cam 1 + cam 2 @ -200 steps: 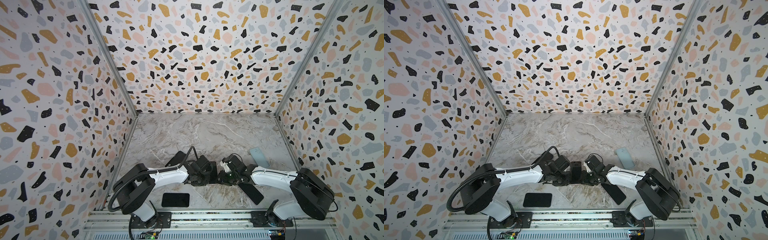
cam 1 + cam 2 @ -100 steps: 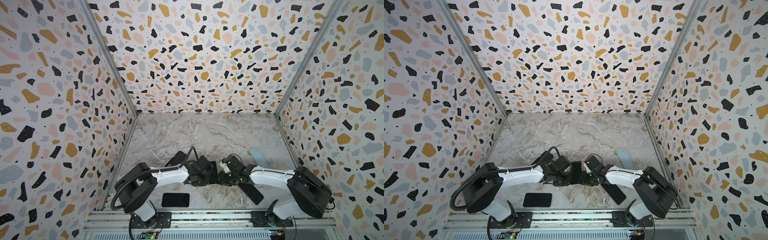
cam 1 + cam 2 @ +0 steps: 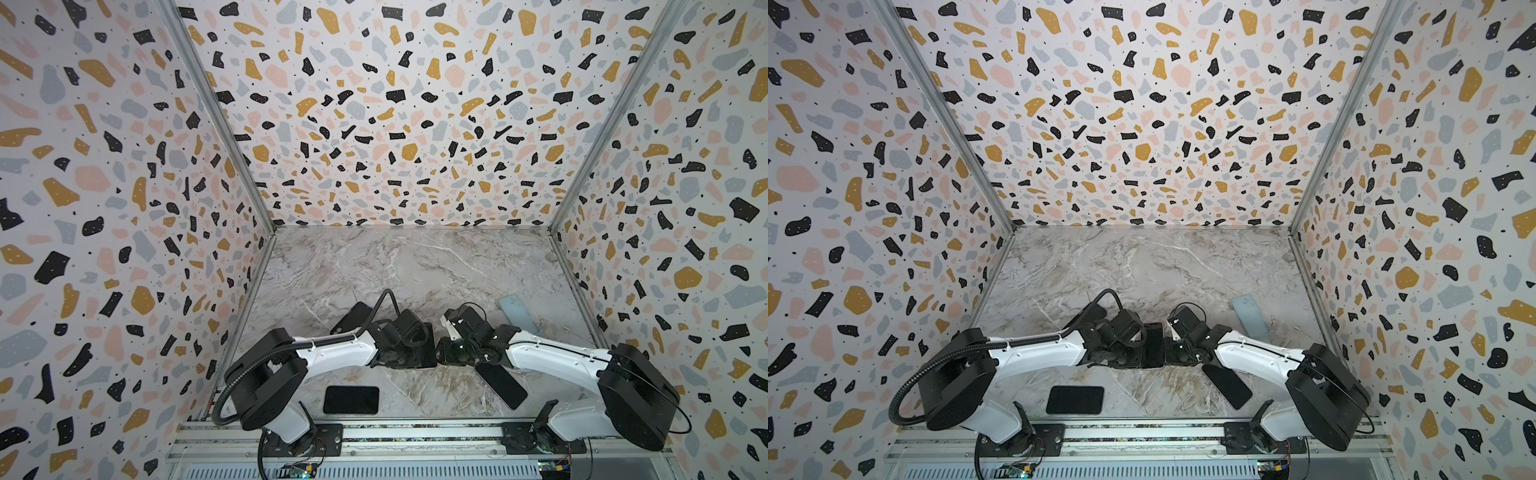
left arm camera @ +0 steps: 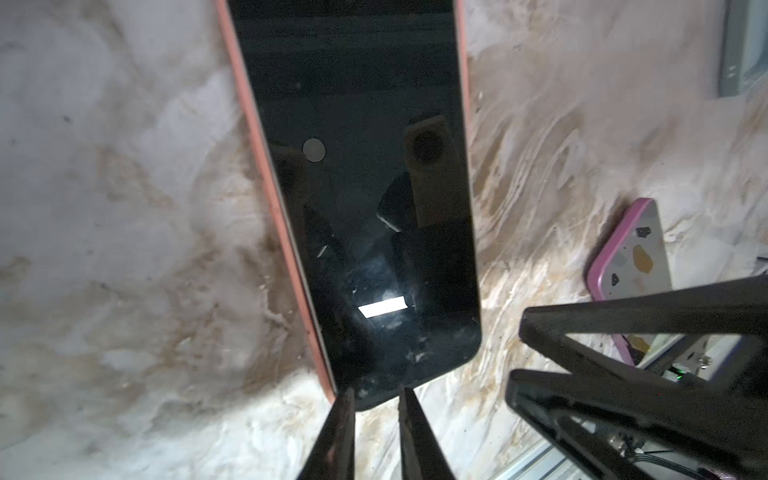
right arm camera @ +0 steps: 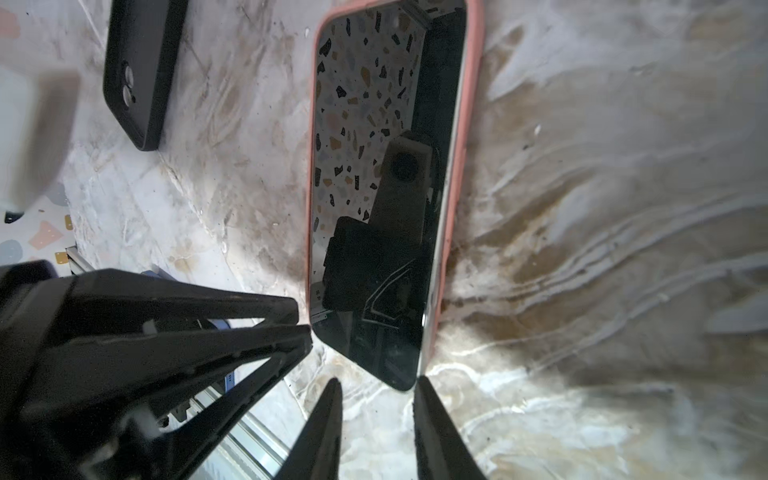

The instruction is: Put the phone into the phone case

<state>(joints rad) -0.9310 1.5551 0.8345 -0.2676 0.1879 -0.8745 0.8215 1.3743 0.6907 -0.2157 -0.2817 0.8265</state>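
Phone [image 4: 365,187], a black glass slab, lies in the salmon-pink case [image 4: 266,174] on the marbled tabletop [image 4: 124,249], between my two arms. Its long axis runs straight away from both wrists, near short end just at both jaws. Left jaws stand slightly parted, right jaws wider, neither gripping. That near end looks unseated; both arms are equally close.

Top views are bright, even and sharp, with walls [image 3: 104,208] bowed at the edges. Wrist views are soft and smeared. A white glare patch sits on the phone [image 4: 361,187].
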